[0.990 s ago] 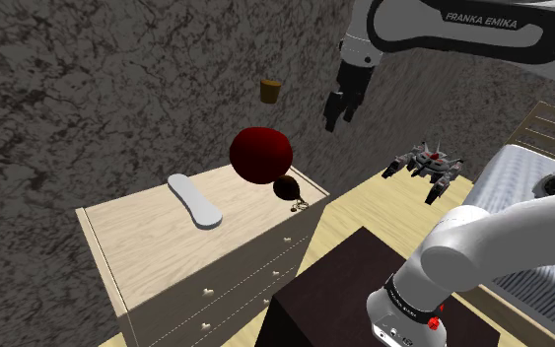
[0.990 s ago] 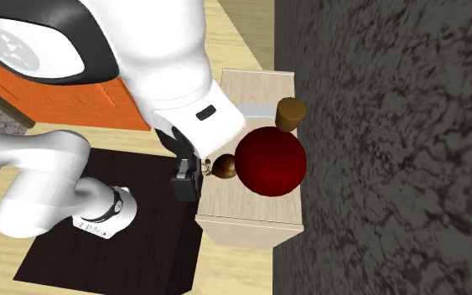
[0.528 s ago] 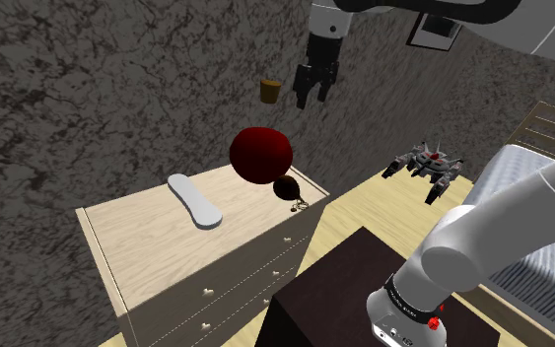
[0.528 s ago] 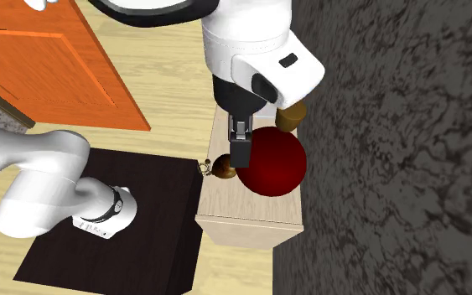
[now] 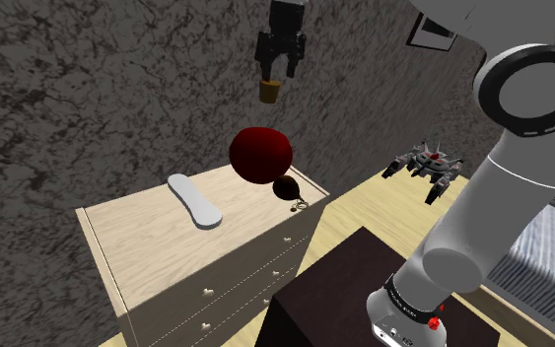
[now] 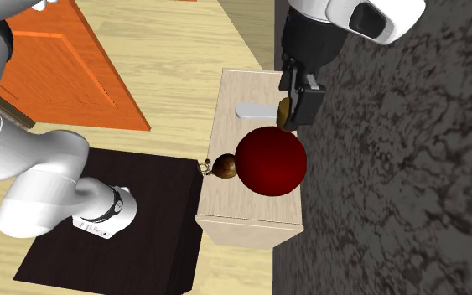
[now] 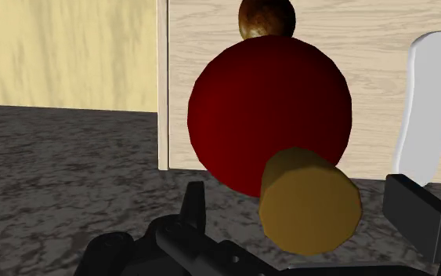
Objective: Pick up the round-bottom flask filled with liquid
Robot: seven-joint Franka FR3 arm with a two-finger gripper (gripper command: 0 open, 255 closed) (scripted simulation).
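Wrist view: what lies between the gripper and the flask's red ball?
The brown cork lies between the open gripper and the red ball; the shoulder view shows it too.

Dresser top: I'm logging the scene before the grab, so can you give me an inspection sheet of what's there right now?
Surface: pale wood dresser, drawers shut.
Job's things: flask on the dresser by the wall, with a dark red round body and a brown cork above it.
Clutter: white flat strip and small brown ball beside the flask.
Grippers: claw open just above the cork, one finger on either side, not closed on it.
Cables: nothing seen.
Surroundings: dark mottled wall, wood floor, orange door, grey toy craft.
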